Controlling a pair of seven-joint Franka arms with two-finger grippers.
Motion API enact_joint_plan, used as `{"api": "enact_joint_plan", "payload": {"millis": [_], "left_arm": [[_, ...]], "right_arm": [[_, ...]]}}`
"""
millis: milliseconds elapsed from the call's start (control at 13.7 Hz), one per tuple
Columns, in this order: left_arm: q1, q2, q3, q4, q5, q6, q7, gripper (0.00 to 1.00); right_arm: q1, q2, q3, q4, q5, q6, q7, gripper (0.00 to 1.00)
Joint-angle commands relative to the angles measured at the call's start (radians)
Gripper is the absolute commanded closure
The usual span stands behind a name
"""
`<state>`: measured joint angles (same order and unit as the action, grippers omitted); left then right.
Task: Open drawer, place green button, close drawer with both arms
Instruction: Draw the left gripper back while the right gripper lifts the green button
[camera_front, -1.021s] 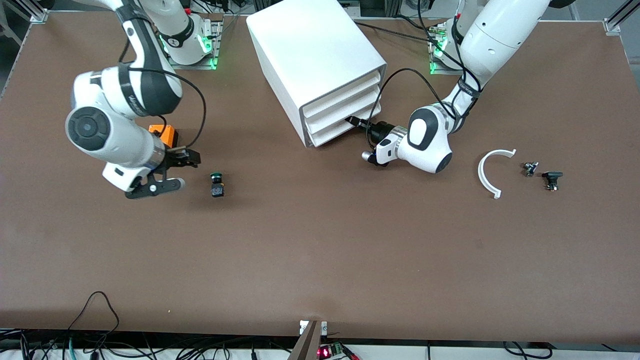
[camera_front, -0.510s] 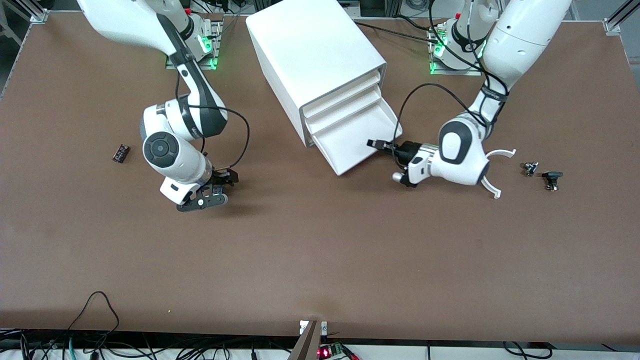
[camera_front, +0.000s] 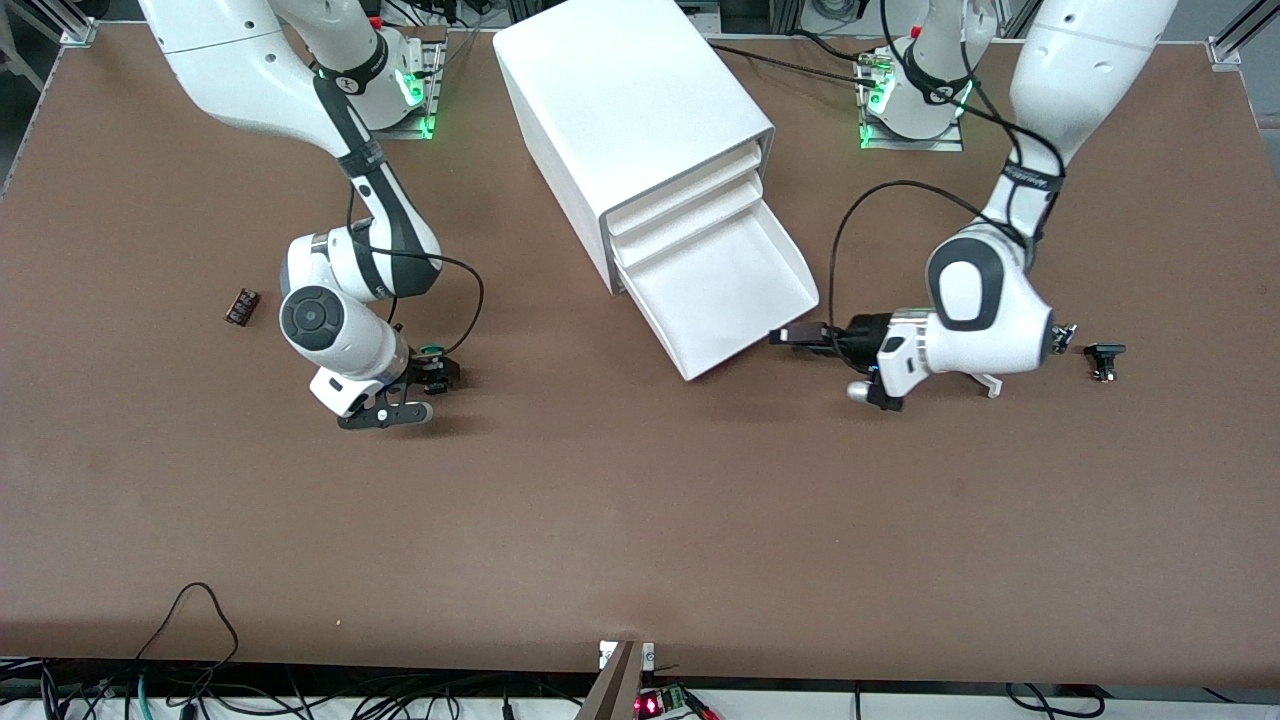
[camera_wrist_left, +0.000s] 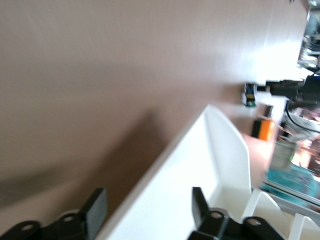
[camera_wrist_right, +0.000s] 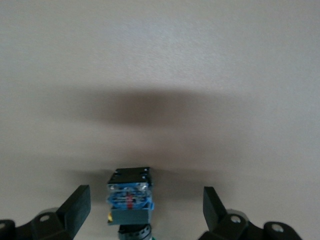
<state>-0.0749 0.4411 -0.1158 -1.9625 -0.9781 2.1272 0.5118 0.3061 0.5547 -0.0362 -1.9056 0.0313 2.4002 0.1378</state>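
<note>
The lowest drawer (camera_front: 725, 300) of the white cabinet (camera_front: 630, 110) is pulled out and its tray shows nothing inside. My left gripper (camera_front: 790, 338) is open just off the drawer's front edge. In the left wrist view the drawer's front lip (camera_wrist_left: 165, 195) lies between the spread fingers of the left gripper (camera_wrist_left: 147, 207). The button (camera_front: 432, 351), black with a green cap, lies on the table toward the right arm's end. My right gripper (camera_front: 437, 375) is low over it and open. In the right wrist view the button (camera_wrist_right: 129, 199) sits between the wide-apart fingers of the right gripper (camera_wrist_right: 145, 207), untouched.
A small dark reddish block (camera_front: 241, 306) lies near the right arm's end. An orange box (camera_wrist_left: 265, 129) shows only in the left wrist view. Two small black parts (camera_front: 1062, 335) (camera_front: 1103, 358) and a white curved piece (camera_front: 988, 382), mostly hidden, lie by the left arm.
The lowest drawer came out, drawn toward the front camera by the left gripper, which now sits off its front edge. The right gripper moved over the button and lowered around it.
</note>
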Motion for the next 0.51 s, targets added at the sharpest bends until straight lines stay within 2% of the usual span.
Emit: {"api": "enact_joint_plan", "payload": {"millis": [0, 146, 219, 292, 438], "left_arm": [[0.081, -0.174, -0.001, -0.026, 0.166, 0.089, -0.024, 0.0], [0.133, -0.25, -0.001, -0.032, 0.214, 0.108, -0.023, 0.0], [0.168, -0.299, 0.001, -0.032, 0.299, 0.091, -0.026, 0.0], [0.194, -0.356, -0.001, -0.027, 0.45, 0.035, -0.032, 0.0], [0.221, -0.456, 0.011, -0.003, 0.649, -0.091, -0.087, 0.0]], "right_arm": [[-0.001, 0.013, 0.01, -0.029, 0.009, 0.036, 0.006, 0.0], [-0.001, 0.007, 0.031, -0.062, 0.009, 0.066, 0.005, 0.0], [-0.001, 0.004, 0.038, -0.064, 0.009, 0.068, 0.006, 0.0], [-0.001, 0.001, 0.039, -0.067, 0.007, 0.066, 0.006, 0.0], [-0.001, -0.009, 0.045, -0.082, -0.001, 0.068, -0.015, 0.0]]}}
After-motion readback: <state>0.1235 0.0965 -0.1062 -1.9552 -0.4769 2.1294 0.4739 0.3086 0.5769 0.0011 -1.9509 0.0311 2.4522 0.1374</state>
